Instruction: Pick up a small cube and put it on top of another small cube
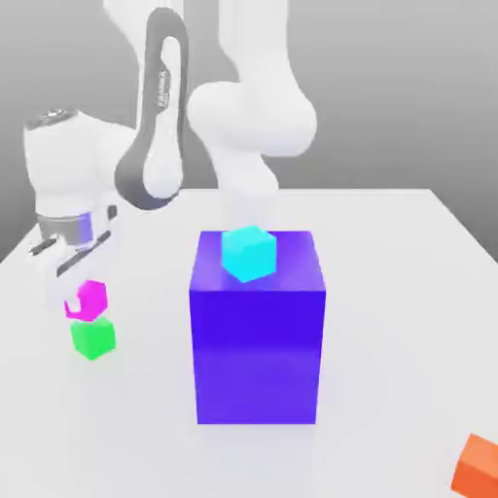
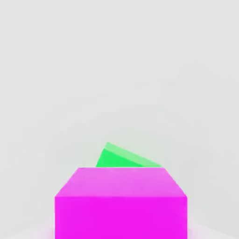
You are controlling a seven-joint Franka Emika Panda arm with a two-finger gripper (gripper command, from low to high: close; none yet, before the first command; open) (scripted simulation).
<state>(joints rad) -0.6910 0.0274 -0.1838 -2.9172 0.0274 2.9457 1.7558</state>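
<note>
White tabletop (image 1: 409,292) under a plain grey backdrop carries the whole scene, bare but for a few coloured blocks. Biggest is the blue-purple block (image 1: 259,331), standing mid-table with a cyan cube (image 1: 249,253) parked on its top, apparently out of play. Behind it the white robot arm (image 1: 253,117) folds over toward the exterior view's left, where its gripper (image 1: 83,282) is clamped shut on the small magenta cube (image 1: 86,301). That cube sits just above the small green cube (image 1: 92,337), slightly off to one side; whether they touch cannot be told. The grip likely persists to line the cube up for stacking. An orange cube (image 1: 479,465) lies well apart at the near corner.
</note>
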